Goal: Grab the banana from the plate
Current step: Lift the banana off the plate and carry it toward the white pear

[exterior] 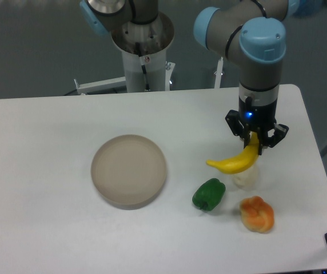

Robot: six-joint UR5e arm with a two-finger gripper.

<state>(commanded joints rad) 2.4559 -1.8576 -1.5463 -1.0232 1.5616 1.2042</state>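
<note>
Sitting on the left half of the white table (38,142) was the plate (129,170), a round beige dish with nothing on it. Right of it, near the front, was a green pepper (208,194). Just above and a bit right of the pepper hung the banana (235,161), bright yellow, curved, its free tip pointing left and its right end pinched in the gripper (256,144). The fingers were clamped on that upper end, so the banana was off the plate and well right of it, held up over the table. Directly under it a pale whitish fruit (246,178) peeked out, partly covered by the banana. Near the front right was a lumpy orange fruit (257,214), just beside the pale one. The arm (259,63) came down from the far side, grey with blue joint caps.
</note>
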